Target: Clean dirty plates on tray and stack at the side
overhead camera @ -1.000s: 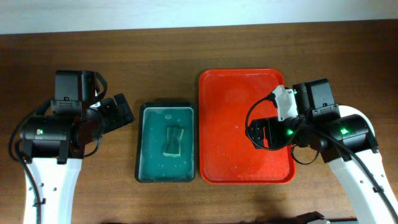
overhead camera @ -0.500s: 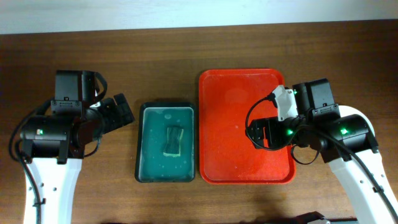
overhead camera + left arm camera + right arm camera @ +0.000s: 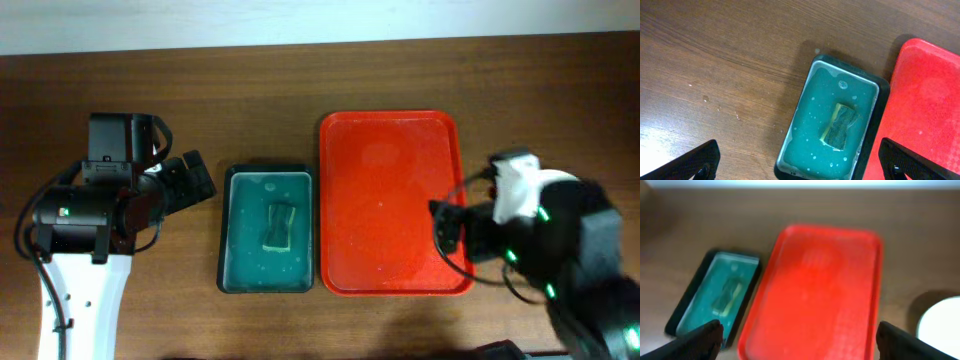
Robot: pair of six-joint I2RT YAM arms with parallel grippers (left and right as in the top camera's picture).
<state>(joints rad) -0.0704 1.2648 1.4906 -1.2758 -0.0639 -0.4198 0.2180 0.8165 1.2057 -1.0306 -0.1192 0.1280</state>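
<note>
The red tray (image 3: pixel 390 200) lies bare at the middle right, with no plate on it; it also shows in the right wrist view (image 3: pixel 825 290) and the left wrist view (image 3: pixel 932 95). A white plate (image 3: pixel 942 325) shows only as a rim at the lower right of the right wrist view, on the table right of the tray. In the overhead view the plates are hidden. My right gripper (image 3: pixel 447 228) (image 3: pixel 800 345) is open and empty, raised over the tray's right edge. My left gripper (image 3: pixel 193 180) (image 3: pixel 800 167) is open and empty, left of the green basin.
A dark green basin (image 3: pixel 267 228) of teal water stands left of the tray, with a sponge (image 3: pixel 278 226) lying in it; both show in the left wrist view, basin (image 3: pixel 805 125) and sponge (image 3: pixel 840 127). The table's far edge runs along the top.
My right arm has swung right and toward the front, rising toward the camera and blurring. The left arm, tray and basin have not moved.
</note>
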